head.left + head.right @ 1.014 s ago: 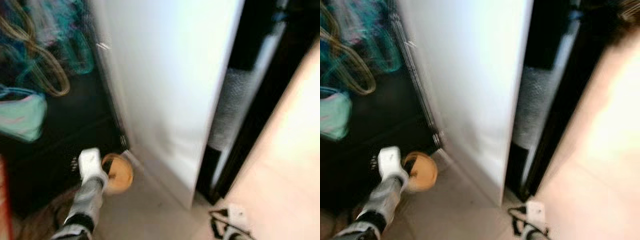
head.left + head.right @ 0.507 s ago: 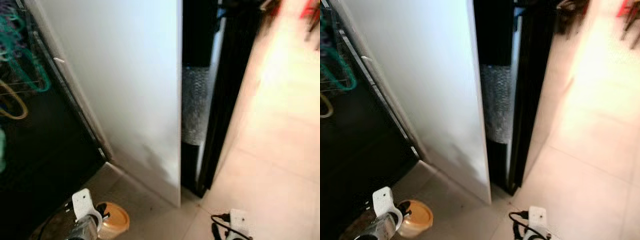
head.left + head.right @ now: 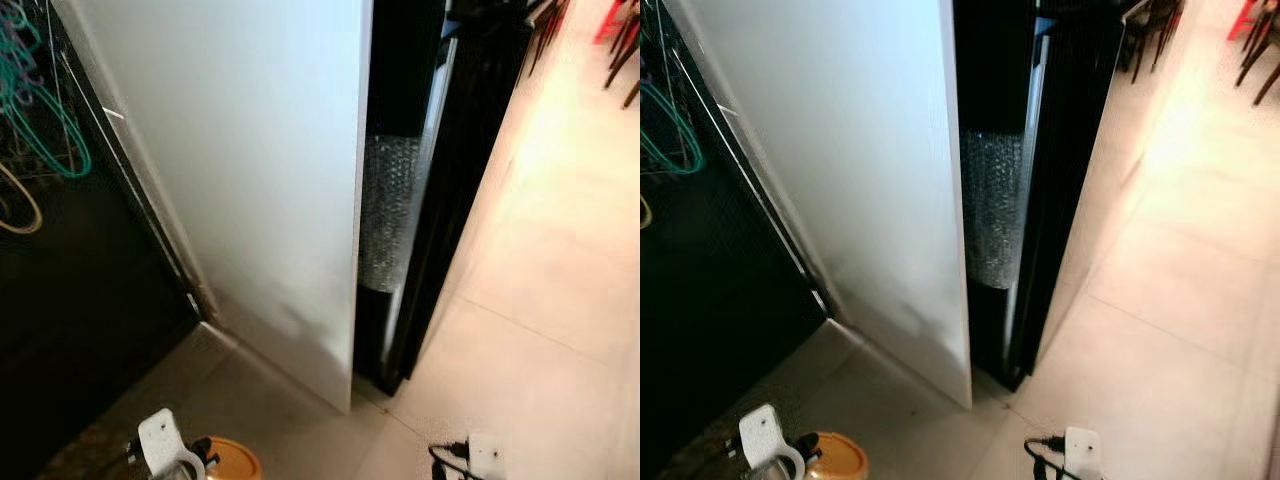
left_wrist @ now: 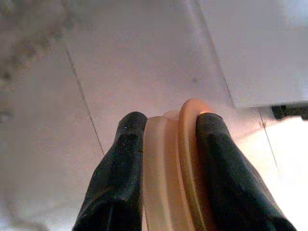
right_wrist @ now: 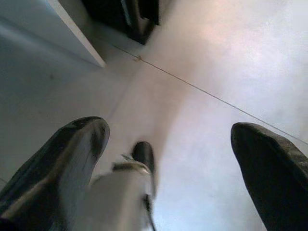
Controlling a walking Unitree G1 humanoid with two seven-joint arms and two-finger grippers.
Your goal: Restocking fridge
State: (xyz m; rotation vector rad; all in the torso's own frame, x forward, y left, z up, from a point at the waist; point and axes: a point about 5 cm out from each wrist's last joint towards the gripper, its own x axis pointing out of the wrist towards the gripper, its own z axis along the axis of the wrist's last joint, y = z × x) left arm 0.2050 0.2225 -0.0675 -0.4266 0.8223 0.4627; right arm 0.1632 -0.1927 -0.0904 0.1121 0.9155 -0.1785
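**Jar in hand, fridge side-on**

Fingers of the left gripper (image 4: 166, 159) are pressed onto a pale jar with an orange lid (image 4: 171, 163), one finger on each side of it. From the head cameras the jar shows low at the robot's left, just above the tiled floor (image 3: 540, 300), beside the white wrist piece (image 3: 163, 442). The right gripper (image 5: 168, 144) hangs over the floor with its fingers spread wide and nothing between them.

Ahead stands a tall white panel (image 3: 250, 170), seemingly the fridge's side or its door seen edge-on. Just right of it is a narrow dark gap holding a roll of bubble wrap (image 3: 388, 210) and a black upright frame (image 3: 460, 150).

The step in hand looks like carrying the jar to the fridge. Doing it well likely means holding the pinch steady with the jar level, and turning until the fridge opening faces the robot, since no shelf is yet in sight.

A dark wire rack with teal and tan hangers (image 3: 40, 120) crowds the left side. The right gripper's white wrist piece with a black cable (image 3: 1080, 452) shows above the floor at the robot's right. Chair legs (image 3: 625, 55) stand well apart at the far right.
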